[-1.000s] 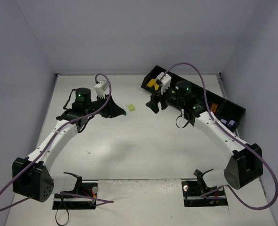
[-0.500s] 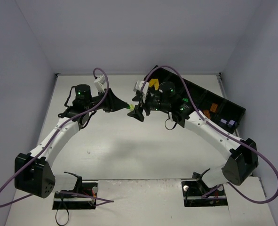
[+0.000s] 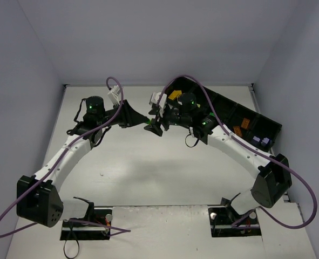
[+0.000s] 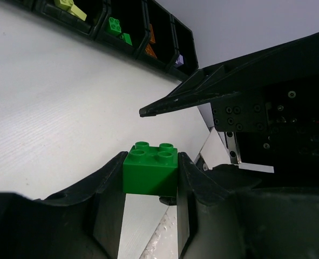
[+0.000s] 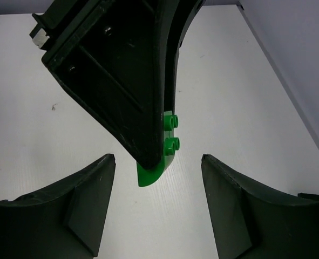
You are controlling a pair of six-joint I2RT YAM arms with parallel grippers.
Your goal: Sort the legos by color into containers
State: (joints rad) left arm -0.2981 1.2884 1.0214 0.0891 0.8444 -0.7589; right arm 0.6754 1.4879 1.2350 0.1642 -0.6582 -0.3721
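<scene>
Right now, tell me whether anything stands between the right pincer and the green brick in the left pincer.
Nothing visible does. The right pincer is open and has a finger on each side of the green brick. The left pincer is clamped on two of the brick's sides.

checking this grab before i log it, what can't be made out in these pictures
Right wrist view: the left gripper covers most of the green brick; only one studded edge shows.
Top view: the brick is hidden where the left gripper meets the right gripper.
Left wrist view: the tray runs off the top edge; its lilac piece is too small to read.
</scene>
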